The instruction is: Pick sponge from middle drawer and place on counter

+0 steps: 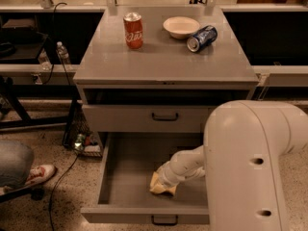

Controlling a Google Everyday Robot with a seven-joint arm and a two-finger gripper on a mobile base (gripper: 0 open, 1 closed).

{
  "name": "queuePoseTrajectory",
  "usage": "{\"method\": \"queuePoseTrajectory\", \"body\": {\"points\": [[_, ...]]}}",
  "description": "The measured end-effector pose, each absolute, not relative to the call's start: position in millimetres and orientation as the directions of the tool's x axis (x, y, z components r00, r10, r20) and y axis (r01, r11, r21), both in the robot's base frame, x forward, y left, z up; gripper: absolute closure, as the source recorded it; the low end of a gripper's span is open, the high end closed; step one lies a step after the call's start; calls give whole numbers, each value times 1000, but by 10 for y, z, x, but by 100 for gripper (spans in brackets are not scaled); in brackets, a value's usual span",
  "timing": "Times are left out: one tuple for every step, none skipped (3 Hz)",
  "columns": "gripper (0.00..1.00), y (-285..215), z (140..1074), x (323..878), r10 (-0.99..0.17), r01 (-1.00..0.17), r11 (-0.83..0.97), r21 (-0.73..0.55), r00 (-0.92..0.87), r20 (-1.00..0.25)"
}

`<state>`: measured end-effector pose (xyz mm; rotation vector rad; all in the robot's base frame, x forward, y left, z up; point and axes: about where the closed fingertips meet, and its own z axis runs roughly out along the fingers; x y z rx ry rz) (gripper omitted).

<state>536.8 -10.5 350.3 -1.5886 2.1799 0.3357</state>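
Note:
The middle drawer (120,177) is pulled open at the bottom of the grey cabinet. A pale yellow sponge (159,187) lies on the drawer floor, right of centre near the front. My cream gripper (166,181) reaches down into the drawer and sits right on top of the sponge, covering most of it. The big cream arm fills the lower right of the view. The counter (163,57) is the flat grey top above.
On the counter stand a red soda can (133,30), a white bowl (181,27) and a blue can (201,38) lying on its side. The drawer above (164,117) is closed. A person's leg and shoe (21,174) are at the lower left.

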Motion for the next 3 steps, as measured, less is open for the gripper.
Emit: {"method": "queuePoseTrajectory", "body": {"points": [[85, -215, 3640, 5364, -807, -939, 342, -37, -273, -523], [100, -126, 4138, 5427, -724, -955, 292, -44, -191, -663], [100, -105, 4701, 5364, -619, -964, 258, -66, -113, -777]]}}
